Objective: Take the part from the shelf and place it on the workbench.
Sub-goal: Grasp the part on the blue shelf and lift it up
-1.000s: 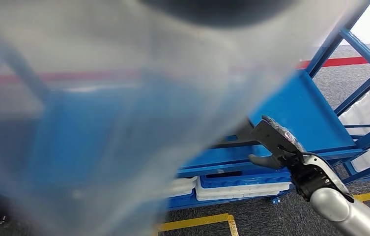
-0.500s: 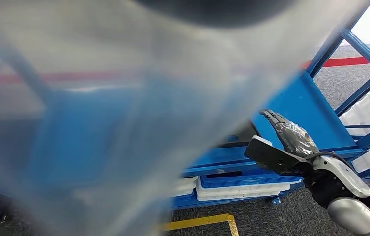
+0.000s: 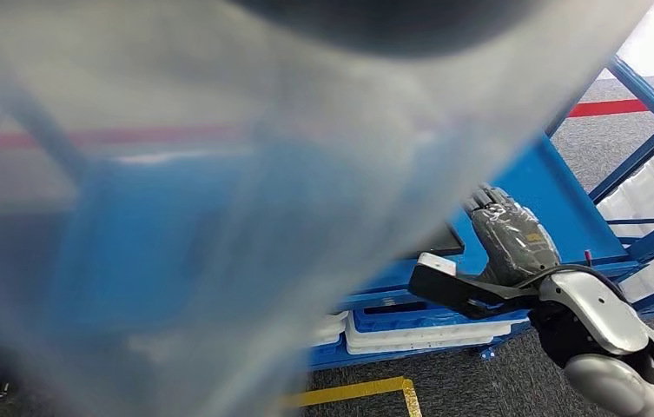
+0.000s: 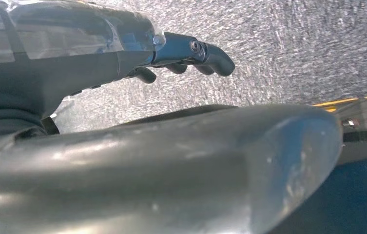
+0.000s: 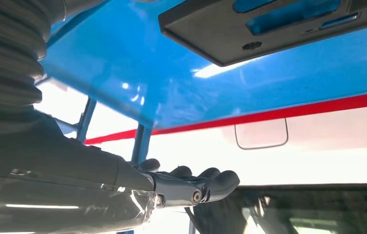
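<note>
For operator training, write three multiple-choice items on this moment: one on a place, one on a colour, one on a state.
1. Where does the dark part lie?
A. On the blue shelf
B. On the floor
C. In the right hand

2. What colour is the floor line below the shelf?
A. Green
B. Yellow
C. White

3. What state is the right hand in?
A. Gripping the part
B. Open, holding nothing
C. Pressed flat on the floor

Key: 1 A, the right wrist view shows it flat on the blue surface; 2 B, yellow tape on grey floor; 3 B, thumb and fingers are apart near the shelf.

Grey carpet floor (image 3: 462, 391) — yellow line (image 3: 349, 393).
</note>
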Action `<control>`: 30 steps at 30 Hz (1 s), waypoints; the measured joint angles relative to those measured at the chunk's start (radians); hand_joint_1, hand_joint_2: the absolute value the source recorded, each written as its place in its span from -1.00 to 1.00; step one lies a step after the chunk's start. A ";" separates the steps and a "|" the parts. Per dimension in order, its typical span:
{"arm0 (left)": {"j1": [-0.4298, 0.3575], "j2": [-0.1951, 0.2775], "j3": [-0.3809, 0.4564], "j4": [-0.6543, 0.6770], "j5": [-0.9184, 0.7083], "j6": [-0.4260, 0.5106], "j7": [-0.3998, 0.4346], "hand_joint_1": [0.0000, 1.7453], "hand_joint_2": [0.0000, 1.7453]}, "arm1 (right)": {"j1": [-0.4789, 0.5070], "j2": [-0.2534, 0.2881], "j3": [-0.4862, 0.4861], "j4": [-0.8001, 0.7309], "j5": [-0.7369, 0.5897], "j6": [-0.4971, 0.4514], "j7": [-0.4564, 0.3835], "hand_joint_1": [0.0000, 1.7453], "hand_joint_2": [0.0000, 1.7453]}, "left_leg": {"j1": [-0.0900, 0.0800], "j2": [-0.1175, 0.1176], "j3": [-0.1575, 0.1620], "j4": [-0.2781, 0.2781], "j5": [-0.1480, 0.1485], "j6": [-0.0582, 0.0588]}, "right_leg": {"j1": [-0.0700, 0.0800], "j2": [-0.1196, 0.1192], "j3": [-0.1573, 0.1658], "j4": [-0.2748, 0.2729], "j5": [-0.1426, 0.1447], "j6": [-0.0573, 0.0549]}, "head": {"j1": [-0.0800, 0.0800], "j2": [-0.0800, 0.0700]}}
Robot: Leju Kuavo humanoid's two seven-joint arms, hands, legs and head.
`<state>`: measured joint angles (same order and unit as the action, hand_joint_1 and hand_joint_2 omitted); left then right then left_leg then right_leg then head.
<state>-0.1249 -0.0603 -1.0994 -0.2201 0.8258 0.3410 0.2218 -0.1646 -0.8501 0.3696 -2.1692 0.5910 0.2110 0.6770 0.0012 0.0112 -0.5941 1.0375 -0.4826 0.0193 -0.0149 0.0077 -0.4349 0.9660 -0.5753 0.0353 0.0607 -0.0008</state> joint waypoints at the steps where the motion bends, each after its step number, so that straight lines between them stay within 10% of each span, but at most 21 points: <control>1: 0.000 0.000 0.000 0.000 -0.002 -0.001 -0.002 -1.00 -1.00 | 0.000 0.002 0.006 -0.002 0.010 0.004 0.000 -1.00 1.00 | 0.000 0.000 0.000 0.000 0.000 0.000 | 0.000 0.000 0.000 0.000 0.000 0.000 | 0.000 0.000; 30: 0.000 0.015 0.000 0.003 0.037 -0.001 -0.062 -1.00 -1.00 | -0.180 0.168 0.341 0.124 0.007 -0.131 -0.070 -1.00 1.00 | 0.000 0.006 0.000 0.000 0.000 0.000 | 0.000 0.004 -0.001 0.000 0.001 0.000 | 0.000 0.000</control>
<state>-0.1253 -0.0452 -1.0998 -0.2171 0.8624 0.3396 0.1594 -0.3450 -0.6816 0.7103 -2.0454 0.5978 0.0800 0.6069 0.0012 0.0177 -0.5943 1.0371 -0.4829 0.0196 -0.0148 0.0118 -0.4356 0.9661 -0.5744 0.0354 0.0611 -0.0008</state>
